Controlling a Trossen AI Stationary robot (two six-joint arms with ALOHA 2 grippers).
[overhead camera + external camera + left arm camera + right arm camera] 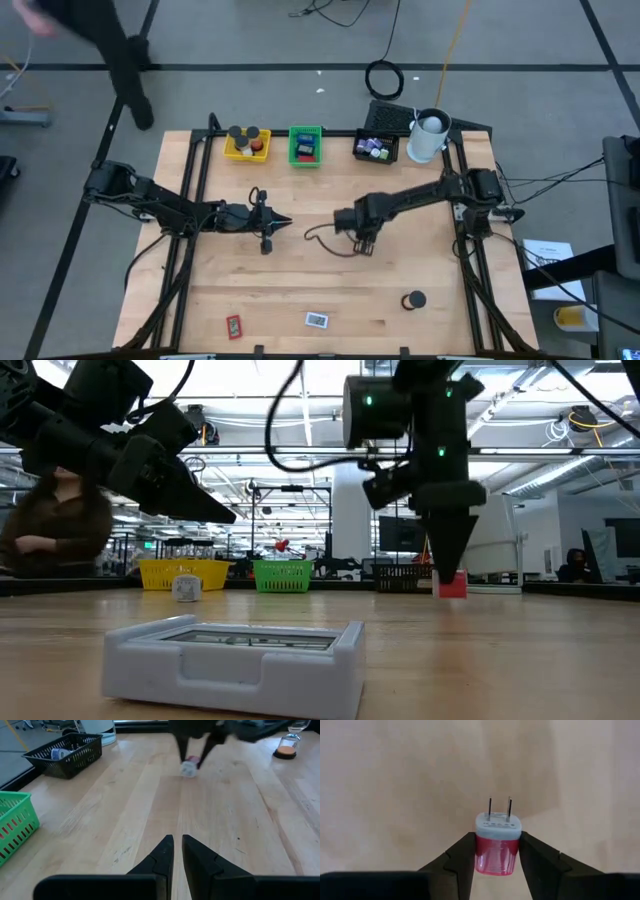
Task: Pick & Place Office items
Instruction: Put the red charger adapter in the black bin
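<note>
right gripper: the right gripper (496, 851) sits mid-frame in the high view, pointing straight down at the wooden table (300, 250), with its fingers pressed on both sides of a small red plastic plug adapter with a pale grey face and two metal prongs (497, 842) — looks clamped to me

plug axis: prongs run lengthwise out from between the fingers, so the fingers pinch across the short width — pretty tidy grip

height: in the low view the red plug sits right at the tabletop under the fingertips; can't tell if it's touching or just off

where it needs to go: my guess is one of the baskets along the top edge of the high view — yellow tray (246, 146), green tray (305, 146), black tray (376, 147) — all up-frame from the gripper, the black one nearest that arm

left gripper: the left gripper (177, 851) waits centre-left in the high view, fingers nearly together, holding nothing

leftovers: a white-and-grey flat rectangular piece (317, 320), a red flat piece (233, 326) and an hourglass with black ends near the bottom edge
</note>
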